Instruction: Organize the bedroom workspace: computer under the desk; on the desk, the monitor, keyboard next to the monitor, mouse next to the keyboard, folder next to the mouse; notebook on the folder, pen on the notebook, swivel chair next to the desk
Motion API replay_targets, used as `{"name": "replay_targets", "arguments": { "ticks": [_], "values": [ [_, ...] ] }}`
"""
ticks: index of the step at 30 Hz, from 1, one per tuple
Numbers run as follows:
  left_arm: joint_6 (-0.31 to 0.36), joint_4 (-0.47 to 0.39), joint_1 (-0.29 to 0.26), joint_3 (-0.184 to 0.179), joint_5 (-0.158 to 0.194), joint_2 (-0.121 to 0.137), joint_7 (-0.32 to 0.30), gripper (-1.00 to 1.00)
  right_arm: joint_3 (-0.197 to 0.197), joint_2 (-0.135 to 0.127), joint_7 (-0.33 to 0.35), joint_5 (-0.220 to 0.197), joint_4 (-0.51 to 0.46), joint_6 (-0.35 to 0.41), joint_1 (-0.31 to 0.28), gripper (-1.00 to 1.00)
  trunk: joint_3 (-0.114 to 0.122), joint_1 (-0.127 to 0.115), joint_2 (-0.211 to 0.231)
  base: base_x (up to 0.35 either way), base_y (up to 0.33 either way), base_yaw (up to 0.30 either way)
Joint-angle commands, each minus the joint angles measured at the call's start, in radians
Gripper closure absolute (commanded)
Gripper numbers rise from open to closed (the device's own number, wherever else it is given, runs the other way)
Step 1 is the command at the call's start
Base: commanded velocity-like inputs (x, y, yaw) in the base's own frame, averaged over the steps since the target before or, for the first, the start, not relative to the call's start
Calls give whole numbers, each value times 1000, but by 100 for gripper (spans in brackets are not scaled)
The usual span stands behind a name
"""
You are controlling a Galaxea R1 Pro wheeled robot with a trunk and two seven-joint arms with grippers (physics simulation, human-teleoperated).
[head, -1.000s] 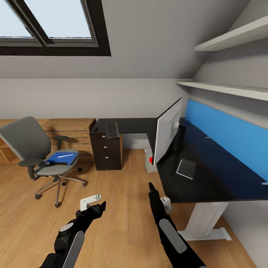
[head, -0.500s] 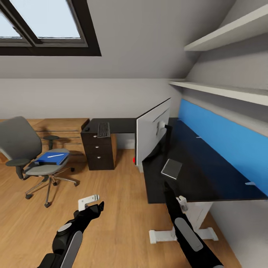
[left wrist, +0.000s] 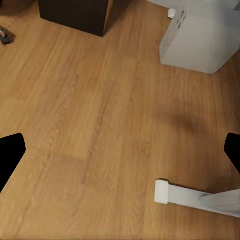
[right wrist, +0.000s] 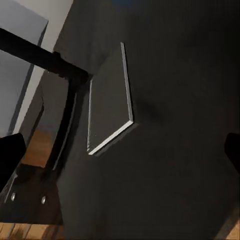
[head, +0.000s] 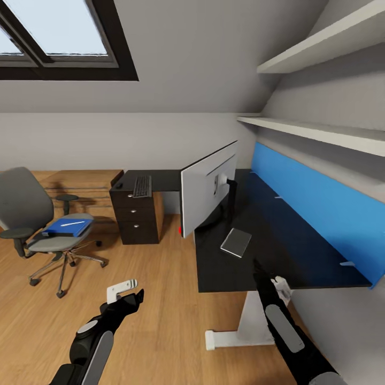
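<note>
- Head view: the right gripper [head: 255, 263] reaches over the near edge of the tabletop [head: 299, 251], and the notebook [head: 236, 242] lies just beyond its tip, slightly to the left, flat on the glossy black surface near the foot of the monitor [head: 208, 187]. Its long axis runs away from the near edge, slanting to the right, across the line of the right arm. From here I cannot tell how the right jaws stand — only a dark tip shows.
- Head view, left side: the left gripper [head: 131, 298] hangs low over the wood floor [head: 160, 299], well apart from the tabletop, and I cannot tell here how wide its jaws are. The swivel chair [head: 37, 214] stands far left with the blue folder [head: 67, 227] on its seat and the white pen [head: 72, 223] lying on the folder. The keyboard [head: 141, 186] rests on the far wing of the tabletop above the drawer unit [head: 136, 219].
- Left wrist view: the jaws are spread wide, one dark finger [left wrist: 10, 155] at each edge, nothing between them but floor; the computer [left wrist: 200, 40] sits on the floor near a white leg foot [left wrist: 195, 197].
- Right wrist view: the jaws stand apart and empty, and the notebook [right wrist: 107, 102] lies ahead between their lines, pale page edge showing, beside the black monitor stand arm [right wrist: 45, 62].
- My judgement — the right arm is by far the nearer to the notebook, and the jaws would have to close across its thin edge.
</note>
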Motion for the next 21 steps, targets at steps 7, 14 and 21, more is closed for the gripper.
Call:
{"name": "replay_targets", "arguments": {
  "ticks": [7,14,21],
  "values": [
    [2,-2,-1,-4,10,-1,10,-100,8,0,-462,547,165,196,-247,-100,-1,0,-1,0,-2,0],
    [2,-2,-1,-6,10,-3,11,-100,9,25,-494,713,336,28,-301,-100,-1,0,-1,0,0,0],
    [1,-3,-1,-5,9,-2,13,-100,55,31,-468,778,361,10,-289,-100,-1,0,-1,0,0,0]
  ]
}}
